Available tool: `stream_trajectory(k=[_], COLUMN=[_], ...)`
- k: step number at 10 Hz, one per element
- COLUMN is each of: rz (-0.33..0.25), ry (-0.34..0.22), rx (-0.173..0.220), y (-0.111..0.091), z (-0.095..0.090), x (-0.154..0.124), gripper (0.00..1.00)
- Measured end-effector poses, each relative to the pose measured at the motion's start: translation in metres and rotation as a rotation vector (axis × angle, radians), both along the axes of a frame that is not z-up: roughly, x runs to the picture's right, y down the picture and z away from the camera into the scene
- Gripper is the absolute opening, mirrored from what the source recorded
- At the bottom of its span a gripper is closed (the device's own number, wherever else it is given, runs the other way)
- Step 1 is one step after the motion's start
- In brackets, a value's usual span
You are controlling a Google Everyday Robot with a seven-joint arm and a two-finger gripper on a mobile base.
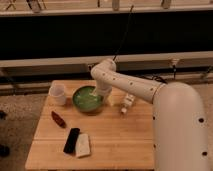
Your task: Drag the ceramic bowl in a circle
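The green ceramic bowl [87, 99] sits on the wooden table [115, 135] at its back left, right of the small white cup [57, 93]. My white arm reaches from the right over the table. My gripper [99, 95] is down at the bowl's right rim, partly inside the bowl.
A dark red object [58, 119] lies in front of the cup. A black object [71, 140] and a white packet [83, 145] lie side by side at the front left. A small white bottle [128, 103] lies right of the bowl. The arm's body covers the table's right side.
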State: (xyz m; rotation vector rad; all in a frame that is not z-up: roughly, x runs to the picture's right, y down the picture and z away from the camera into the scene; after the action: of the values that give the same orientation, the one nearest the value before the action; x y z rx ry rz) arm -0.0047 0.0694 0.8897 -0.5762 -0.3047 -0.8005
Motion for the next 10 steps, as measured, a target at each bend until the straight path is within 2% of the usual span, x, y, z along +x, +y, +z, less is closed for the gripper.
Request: stream_trajectory(k=[10], rz=[-0.006], ry=[-0.018], rx=[-0.031], y=[-0.002], z=[0.013], x=[0.005], gripper=[0.80])
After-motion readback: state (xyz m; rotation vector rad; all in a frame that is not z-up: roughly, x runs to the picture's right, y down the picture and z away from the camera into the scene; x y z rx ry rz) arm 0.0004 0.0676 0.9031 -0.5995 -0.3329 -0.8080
